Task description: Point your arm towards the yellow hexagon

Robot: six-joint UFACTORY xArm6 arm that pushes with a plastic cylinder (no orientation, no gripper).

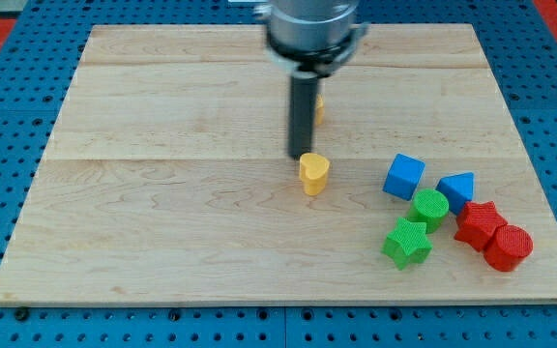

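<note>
A yellow block [319, 108], probably the yellow hexagon, shows only as a sliver behind the right side of my rod, above the board's middle; its shape cannot be made out. My tip [298, 156] rests on the board below that block. A yellow heart-shaped block [313, 174] lies just below and right of the tip, very close to it or touching it.
The wooden board [162, 193] lies on a blue pegboard. At the view's lower right is a cluster: a blue cube [404, 177], a blue triangle [457, 189], a green cylinder [429, 208], a green star [406, 242], a red star [479, 224] and a red cylinder [508, 247].
</note>
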